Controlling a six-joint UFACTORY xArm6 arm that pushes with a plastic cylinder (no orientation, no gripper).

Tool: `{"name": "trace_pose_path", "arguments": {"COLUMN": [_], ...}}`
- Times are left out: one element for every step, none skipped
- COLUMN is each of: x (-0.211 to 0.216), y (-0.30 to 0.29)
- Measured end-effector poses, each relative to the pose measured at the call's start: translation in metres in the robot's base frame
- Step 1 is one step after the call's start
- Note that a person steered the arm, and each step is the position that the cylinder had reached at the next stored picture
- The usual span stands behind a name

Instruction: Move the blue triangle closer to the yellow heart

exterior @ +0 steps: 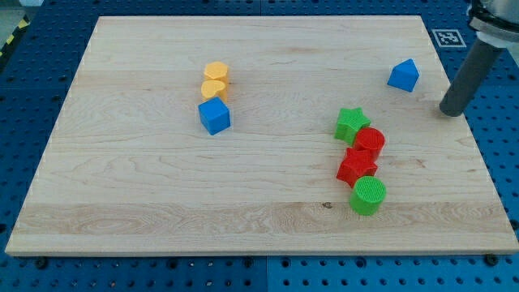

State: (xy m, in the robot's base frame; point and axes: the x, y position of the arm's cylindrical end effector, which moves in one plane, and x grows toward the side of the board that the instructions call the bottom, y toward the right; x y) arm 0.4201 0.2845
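Note:
The blue triangle lies near the board's upper right. The yellow heart lies at the upper middle-left, with a yellow hexagon-like block touching it above and a blue cube touching it below. My tip is at the lower end of the dark rod at the view's right, to the right of and slightly below the blue triangle, with a gap between them.
A green star, a red cylinder, a red star and a green cylinder form a column at the lower right-middle. The wooden board lies on a blue perforated table.

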Motion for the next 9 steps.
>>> {"name": "trace_pose_path", "arguments": {"x": [-0.004,-0.004,-0.006,-0.008,-0.014,-0.031,-0.045,-0.046,-0.051], "y": [0.004,0.004,0.002,0.005,0.009,0.009,0.009,-0.011,-0.050]}}
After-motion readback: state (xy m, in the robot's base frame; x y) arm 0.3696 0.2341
